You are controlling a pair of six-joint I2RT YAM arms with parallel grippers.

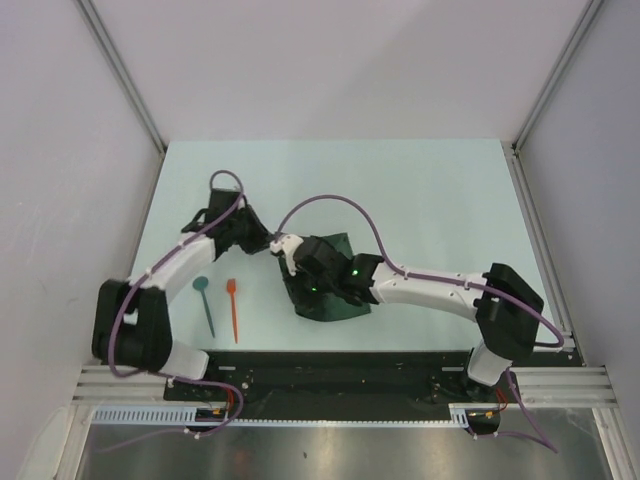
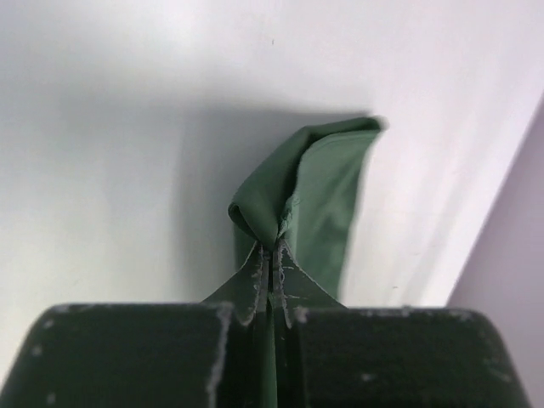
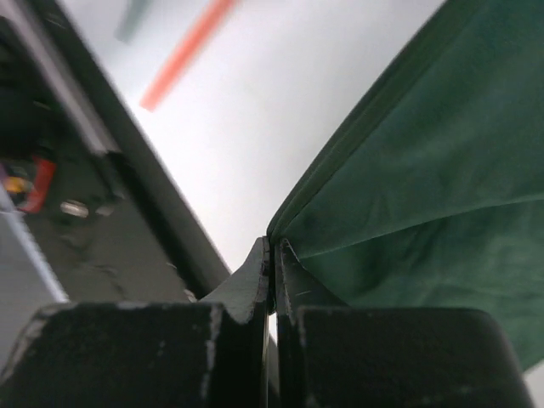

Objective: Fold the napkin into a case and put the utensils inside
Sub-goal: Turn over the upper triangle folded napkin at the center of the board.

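The dark green napkin lies bunched mid-table under the right arm, partly hidden by it. My left gripper is shut on a raised fold of the napkin, the cloth pinched between its fingertips. My right gripper is shut on another edge of the napkin, close beside the left one. The utensils lie on the table left of the napkin: a teal one and an orange-red one. Both show blurred in the right wrist view, orange-red and teal.
The pale table is fenced by white walls on three sides. A black rail runs along the near edge, close in front of the utensils and napkin. Purple cables loop over both arms.
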